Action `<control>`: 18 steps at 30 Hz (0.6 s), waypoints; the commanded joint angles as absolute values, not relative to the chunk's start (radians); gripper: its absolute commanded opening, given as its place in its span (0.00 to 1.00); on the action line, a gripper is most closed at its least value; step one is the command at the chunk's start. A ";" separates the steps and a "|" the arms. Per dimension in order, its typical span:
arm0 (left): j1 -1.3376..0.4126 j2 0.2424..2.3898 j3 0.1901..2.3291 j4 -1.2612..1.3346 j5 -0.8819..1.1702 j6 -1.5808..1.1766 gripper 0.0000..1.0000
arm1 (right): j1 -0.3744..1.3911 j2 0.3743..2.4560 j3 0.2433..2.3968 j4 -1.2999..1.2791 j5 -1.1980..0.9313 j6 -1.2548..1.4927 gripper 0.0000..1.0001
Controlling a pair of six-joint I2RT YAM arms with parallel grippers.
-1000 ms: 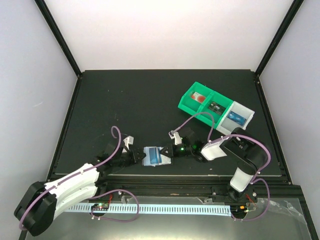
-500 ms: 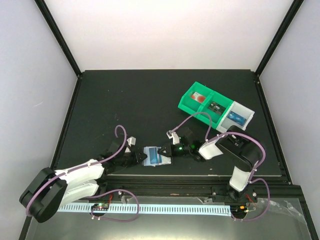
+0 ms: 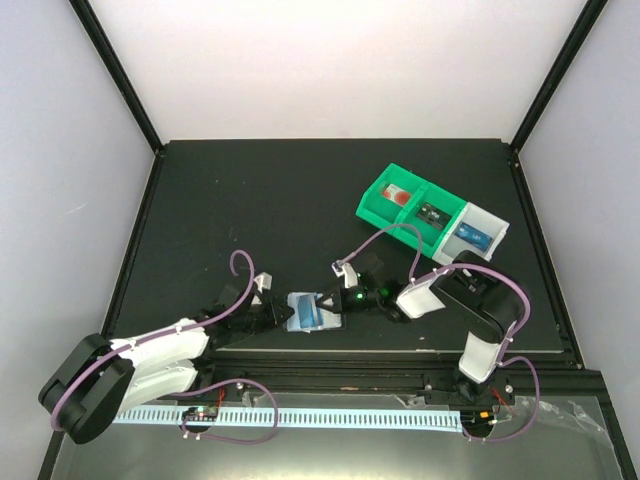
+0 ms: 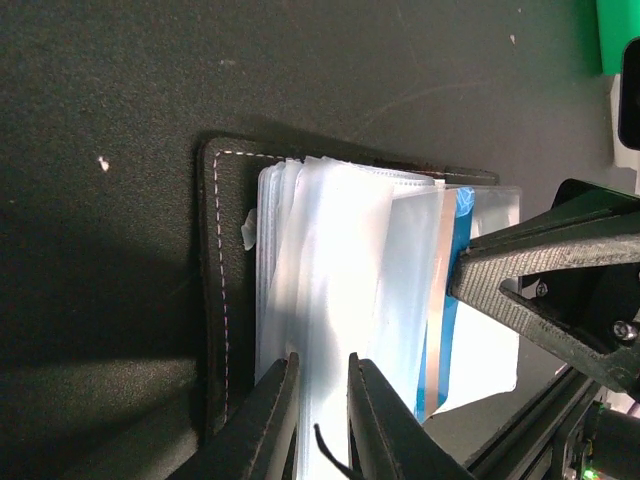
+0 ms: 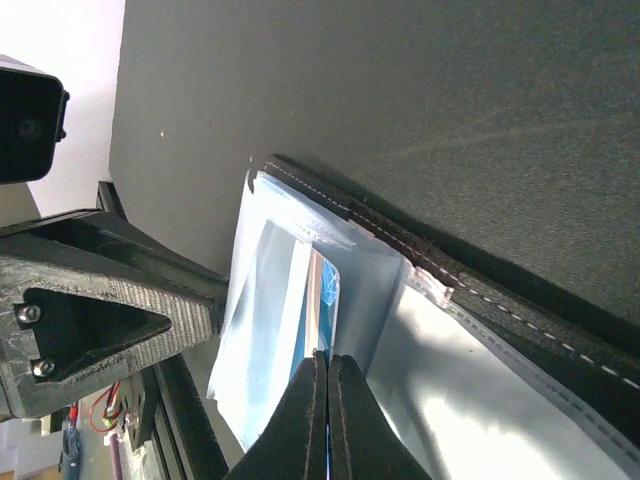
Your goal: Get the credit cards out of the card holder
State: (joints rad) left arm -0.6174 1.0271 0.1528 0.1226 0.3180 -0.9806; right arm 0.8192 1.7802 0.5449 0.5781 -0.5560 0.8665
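The card holder (image 3: 303, 312) lies open near the table's front edge, between my two grippers. In the left wrist view its dark stitched cover (image 4: 215, 290) lies under a fan of pale translucent sleeves (image 4: 340, 260). My left gripper (image 4: 323, 400) is part open over those sleeves at the left side. A bright-blue credit card (image 5: 328, 285) sticks out of a sleeve, and its edge also shows as a blue strip (image 4: 460, 250). My right gripper (image 5: 327, 400) is shut on this card's edge from the right. In the top view the left gripper (image 3: 272, 314) and right gripper (image 3: 335, 303) flank the holder.
A green-and-grey compartment tray (image 3: 375, 205) sits at the back right. It holds a red-and-white item (image 3: 398, 195), a dark green item (image 3: 430, 212) and a blue card (image 3: 471, 236). The table's front rail runs just below the holder.
My right gripper has closed on the blue card's edge after shifting slightly left. The left arm has swung lower and its jaws have closed a little over the sleeves, still apart.
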 commanded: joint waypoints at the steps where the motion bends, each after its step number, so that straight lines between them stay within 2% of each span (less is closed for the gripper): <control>1: -0.626 1.015 0.134 0.106 0.269 -0.977 0.15 | 0.818 1.759 0.533 0.567 -0.543 0.851 0.01; 18: -0.629 0.944 0.127 0.035 0.226 -0.976 0.18 | 0.784 1.689 0.473 0.530 -0.512 0.867 0.02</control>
State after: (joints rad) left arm -0.6231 0.9710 0.1406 0.0689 0.2573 -0.9810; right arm 0.7937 1.6913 0.4919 0.5438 -0.5301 0.8665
